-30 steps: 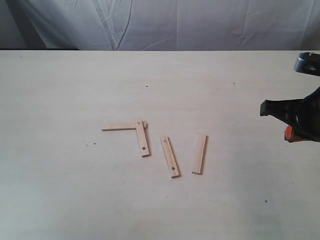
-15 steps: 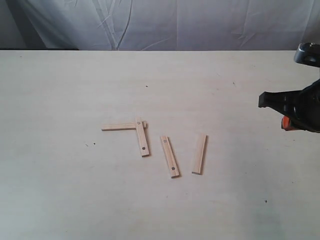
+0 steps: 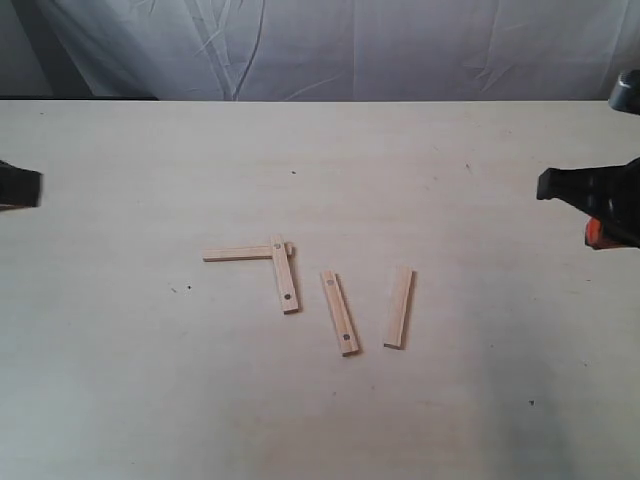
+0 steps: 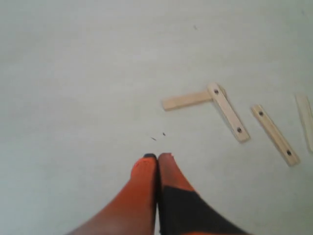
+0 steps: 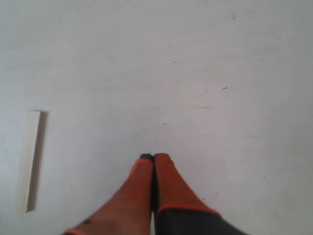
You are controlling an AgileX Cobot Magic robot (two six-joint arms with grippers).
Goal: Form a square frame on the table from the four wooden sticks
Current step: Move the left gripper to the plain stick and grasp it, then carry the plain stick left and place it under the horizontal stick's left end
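Four pale wooden sticks lie mid-table. One flat stick [image 3: 238,254] meets a dotted stick [image 3: 285,274] at a corner, making an L; both show in the left wrist view [image 4: 187,100] [image 4: 228,112]. A third, dotted stick [image 3: 339,312] [image 4: 275,134] and a fourth, plain stick [image 3: 399,307] [image 5: 32,157] lie loose to the right. No square frame is formed. My left gripper [image 3: 18,187] [image 4: 157,156] sits at the far left edge, shut and empty. At the far right edge my right gripper [image 3: 548,184] [image 5: 153,156] hangs shut and empty, well apart from the sticks.
The pale table [image 3: 150,380] carries a few tiny dark specks [image 3: 293,172]. A creased white cloth [image 3: 330,50] hangs behind the table's back edge.
My right gripper has risen and drawn back toward the right edge. My left gripper has come into the exterior view at the left edge. The sticks have not moved.
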